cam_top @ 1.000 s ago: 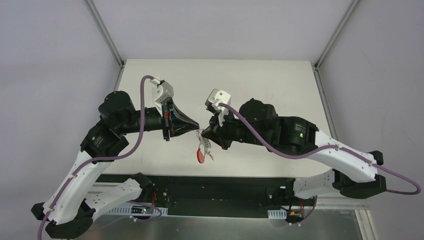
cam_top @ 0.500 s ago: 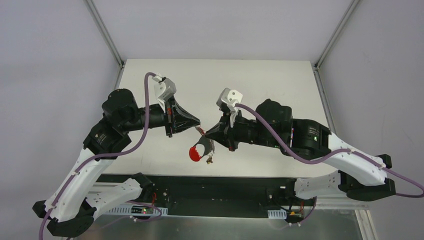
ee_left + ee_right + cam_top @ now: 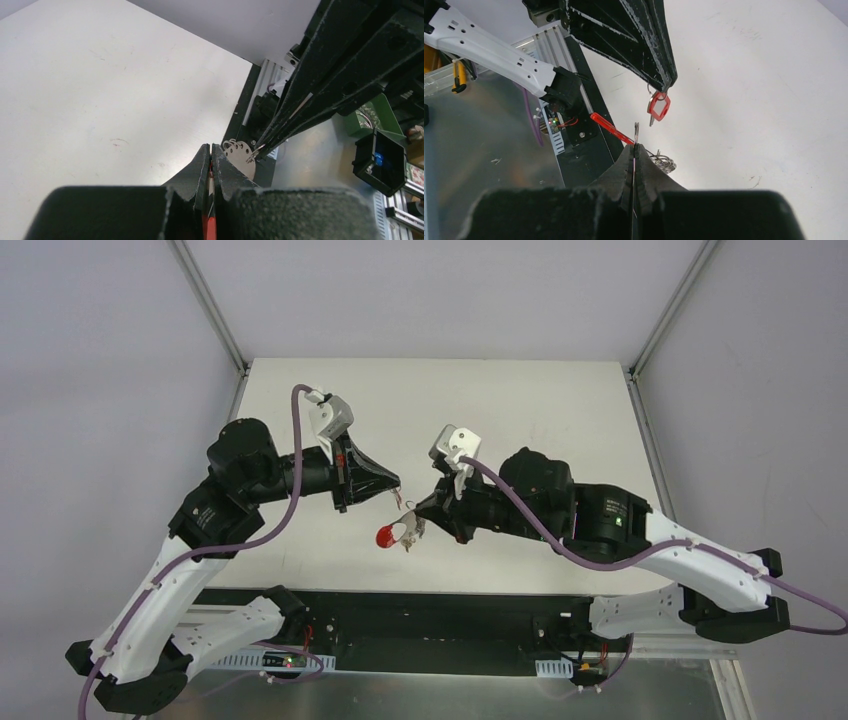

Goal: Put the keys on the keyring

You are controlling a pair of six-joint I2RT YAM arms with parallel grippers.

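Pinching a thin metal piece [image 3: 636, 130], my right gripper [image 3: 635, 146] is pressed together nearest me; just beyond, my left gripper [image 3: 663, 85] clamps the red-tagged key [image 3: 658, 108], which dangles from its tip above the white desk [image 3: 754, 100].

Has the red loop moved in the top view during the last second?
Yes. The red loop shifted left and a little away from the black rail at the table's near edge.

Left end effector [image 3: 397, 483], right end effector [image 3: 419, 513] tips near; keys [image 3: 404, 532] dangling beside gap
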